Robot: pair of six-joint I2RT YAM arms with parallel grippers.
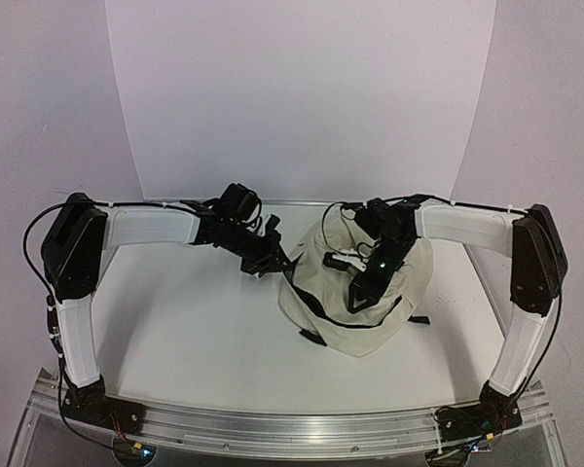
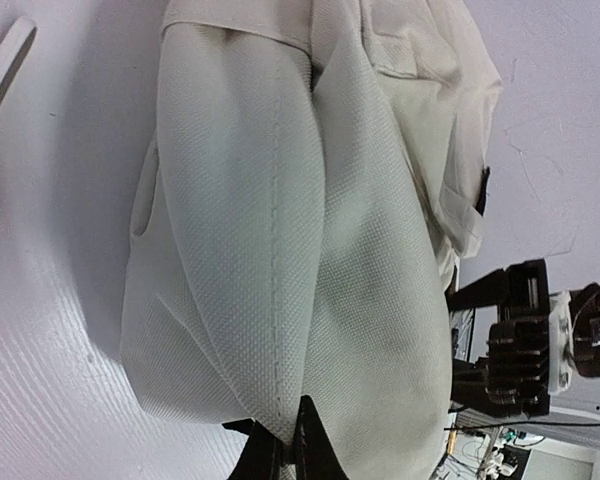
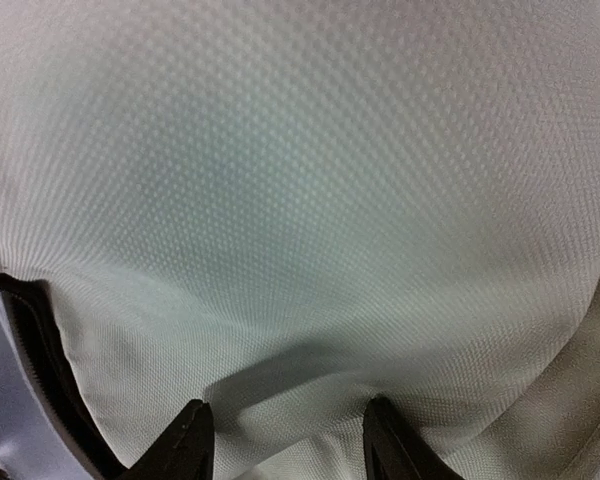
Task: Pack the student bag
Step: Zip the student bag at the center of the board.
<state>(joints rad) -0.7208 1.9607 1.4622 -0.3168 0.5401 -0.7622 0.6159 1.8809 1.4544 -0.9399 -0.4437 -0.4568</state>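
Note:
The student bag (image 1: 370, 316) is a cream fabric backpack with black straps, lying bunched right of the table's middle. My left gripper (image 1: 282, 265) reaches its left side. In the left wrist view that gripper (image 2: 288, 442) is shut on a stitched fold of the student bag (image 2: 280, 200). My right gripper (image 1: 355, 295) is down on top of the bag. In the right wrist view it (image 3: 285, 440) stands open, fingertips (image 3: 188, 432) pressed into the cream fabric (image 3: 300, 180), with a raised fold lying between them. A black zipper edge (image 3: 35, 345) shows at the lower left.
The white table (image 1: 195, 331) extends left of and in front of the bag. An aluminium rail (image 1: 273, 425) with both arm bases runs along the near edge. A white backdrop (image 1: 302, 97) rises behind. The right arm's black wrist (image 2: 520, 345) shows beside the bag in the left wrist view.

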